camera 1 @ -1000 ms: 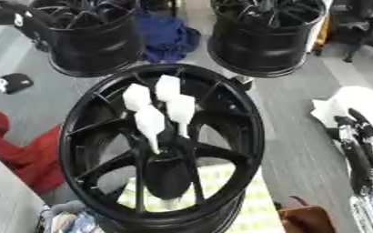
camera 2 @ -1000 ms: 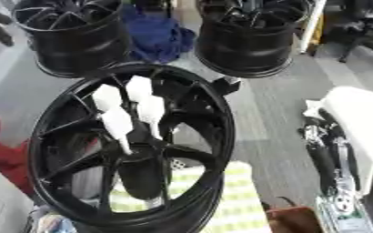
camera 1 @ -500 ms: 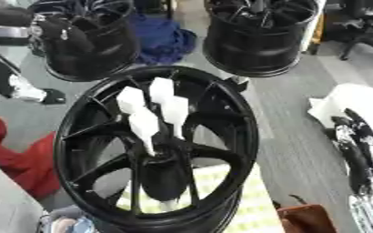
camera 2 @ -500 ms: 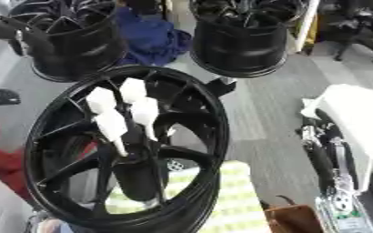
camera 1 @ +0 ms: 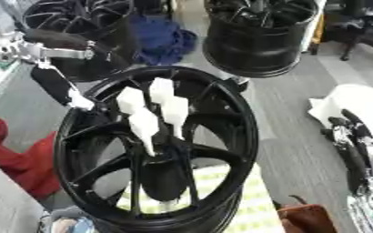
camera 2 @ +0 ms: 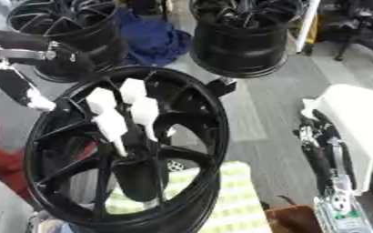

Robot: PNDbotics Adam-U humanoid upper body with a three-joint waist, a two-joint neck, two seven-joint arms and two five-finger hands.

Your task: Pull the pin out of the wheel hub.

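- The wheel hub (camera 1: 154, 150) stands in the middle of both views, a black spoked rim tilted toward the camera, its lower edge over a yellow-green striped cloth (camera 1: 221, 195).
- Four white pins (camera 1: 159, 111) sit clustered at its centre, wide heads up and thin shanks running down into the boss.
- The left hand (camera 1: 62, 88) comes in from the upper left and hangs just beside the rim's upper left edge, apart from the pins. Its fingers are released.
- The right hand (camera 2: 326, 157) lies idle at the right edge, low down; its fingers are likewise released.
- Judged from this, the reach comes first: the left hand should cross over the rim to the nearest pin head, pinch the wide white part rather than the shank, then draw it along the shank's own line so it does not bind.
- The right eye view shows the white box (camera 2: 357, 118) beside the right arm more fully; the left eye view shows more of the red cloth (camera 1: 18, 159) at the left.
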